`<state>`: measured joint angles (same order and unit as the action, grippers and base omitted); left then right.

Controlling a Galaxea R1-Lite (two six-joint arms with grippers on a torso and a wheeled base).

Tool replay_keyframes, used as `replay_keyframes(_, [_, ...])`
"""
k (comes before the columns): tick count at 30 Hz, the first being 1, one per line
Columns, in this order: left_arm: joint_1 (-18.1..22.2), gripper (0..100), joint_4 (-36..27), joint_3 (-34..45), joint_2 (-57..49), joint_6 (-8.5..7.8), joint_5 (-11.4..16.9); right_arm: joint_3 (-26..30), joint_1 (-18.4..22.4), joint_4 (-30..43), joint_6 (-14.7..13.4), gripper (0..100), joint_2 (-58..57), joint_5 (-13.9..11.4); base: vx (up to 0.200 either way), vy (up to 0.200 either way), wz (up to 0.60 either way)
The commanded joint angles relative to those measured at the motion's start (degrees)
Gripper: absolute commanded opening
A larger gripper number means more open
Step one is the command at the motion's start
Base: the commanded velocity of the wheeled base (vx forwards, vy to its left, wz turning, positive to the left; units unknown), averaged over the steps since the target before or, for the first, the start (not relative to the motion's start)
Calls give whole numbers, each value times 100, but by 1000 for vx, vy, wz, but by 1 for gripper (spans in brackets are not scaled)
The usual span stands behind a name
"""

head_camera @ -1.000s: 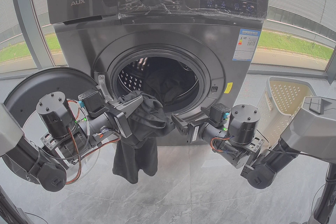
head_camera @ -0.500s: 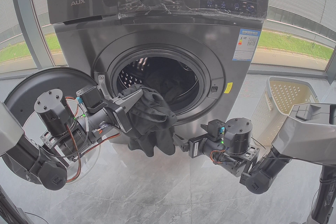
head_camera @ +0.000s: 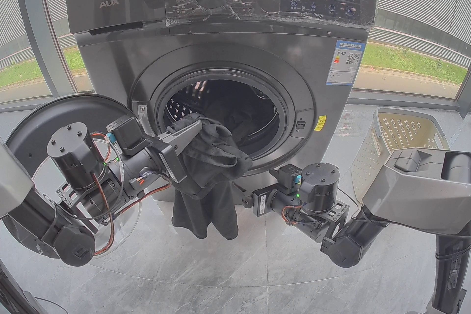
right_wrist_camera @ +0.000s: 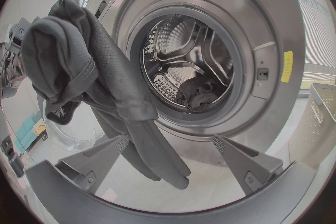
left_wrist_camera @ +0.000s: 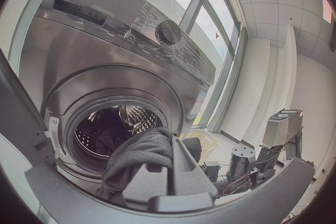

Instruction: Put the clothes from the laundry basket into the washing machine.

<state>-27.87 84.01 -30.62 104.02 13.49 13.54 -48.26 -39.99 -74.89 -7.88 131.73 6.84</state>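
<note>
**Two tools at the washer mouth, one pinching a dark garment**

Head view: the left tool (head_camera: 196,133) is pressed together on a dark grey mesh garment (head_camera: 211,158). It holds the garment up in front of the round opening of the grey front-loading washing machine (head_camera: 221,50). The bunched part sits level with the lower rim of the opening, and a long tail hangs down above the grey marble floor (head_camera: 245,271). The round washer door (head_camera: 59,118) stands swung open on the left. The right tool (head_camera: 243,199) is lower, just beside the hanging tail. A cream perforated plastic laundry basket (head_camera: 392,133) stands on the floor to the right of the machine.

Left wrist view: the garment (left_wrist_camera: 140,154) is squeezed between the tool's grey fingers (left_wrist_camera: 189,172), with the washer (left_wrist_camera: 105,53) behind it.

Right wrist view: the right tool (right_wrist_camera: 168,142) is spread wide, and the tail of the garment (right_wrist_camera: 105,70) falls in the gap between its fingers. I cannot tell whether either finger touches it. A second dark crumpled cloth (right_wrist_camera: 197,93) lies inside the steel drum. The basket (right_wrist_camera: 315,123) is to one side of the washer.
</note>
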Motion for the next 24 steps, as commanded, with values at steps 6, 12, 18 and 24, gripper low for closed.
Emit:
replay_keyframes(6, [-8,0,28,4,-31,39,-1,-289,70,-237,146,100,257,-51,0,0,0])
replay_keyframes(12, [-8,0,28,12,-22,39,-1,-351,70,-272,146,100,186,-60,0,0,0])
replay_keyframes(18, [-8,0,28,4,-14,48,8,-394,8,-272,137,100,186,-60,0,0,0])
replay_keyframes(24, [-17,0,28,-14,-58,48,8,-869,61,-263,146,100,547,-121,0,0,0])
